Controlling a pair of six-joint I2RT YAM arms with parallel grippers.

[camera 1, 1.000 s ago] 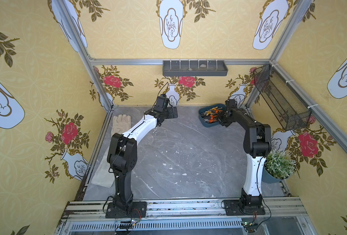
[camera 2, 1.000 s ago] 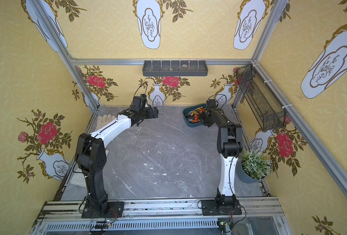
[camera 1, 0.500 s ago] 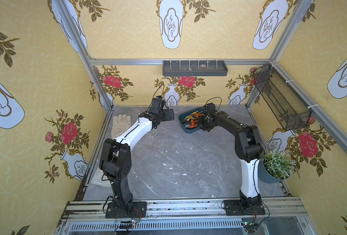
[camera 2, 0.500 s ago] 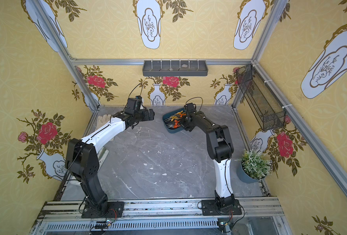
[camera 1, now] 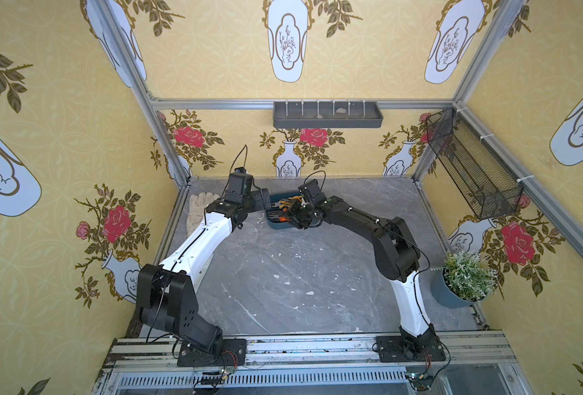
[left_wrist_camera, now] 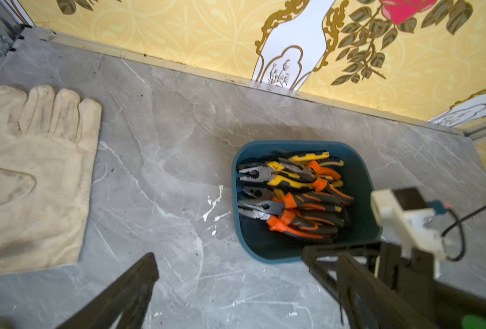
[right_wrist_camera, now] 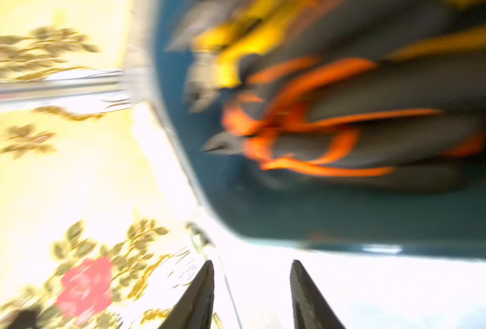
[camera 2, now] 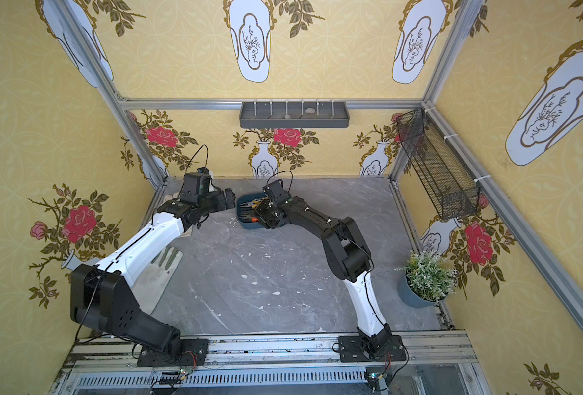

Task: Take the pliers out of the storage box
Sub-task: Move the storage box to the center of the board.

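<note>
The teal storage box (camera 1: 273, 224) (camera 2: 242, 222) (left_wrist_camera: 363, 182) sits at the back middle of the table and holds several pliers (camera 1: 284, 208) (camera 2: 253, 209) (left_wrist_camera: 293, 193) with yellow or orange handles. My left gripper (camera 1: 265, 202) (camera 2: 230, 201) (left_wrist_camera: 230, 266) hangs wide open over bare table just left of the box. My right gripper (camera 1: 293, 216) (camera 2: 263, 214) (right_wrist_camera: 251, 261) is at the box's front right rim, jaws apart with nothing between them. The right wrist view is blurred, showing the box (right_wrist_camera: 293, 216) and the pliers (right_wrist_camera: 307, 119) close up.
A cream work glove (camera 1: 197, 212) (left_wrist_camera: 30, 176) lies at the back left. On the back wall hangs a grey divided tray (camera 1: 327, 114), with a black mesh basket (camera 1: 471, 171) on the right wall. A potted plant (camera 1: 464, 280) stands at the right edge.
The storage box has slid from the back right corner leftward to the back middle with my right gripper. That gripper's jaws have since opened off the rim. My left arm shifted slightly.
</note>
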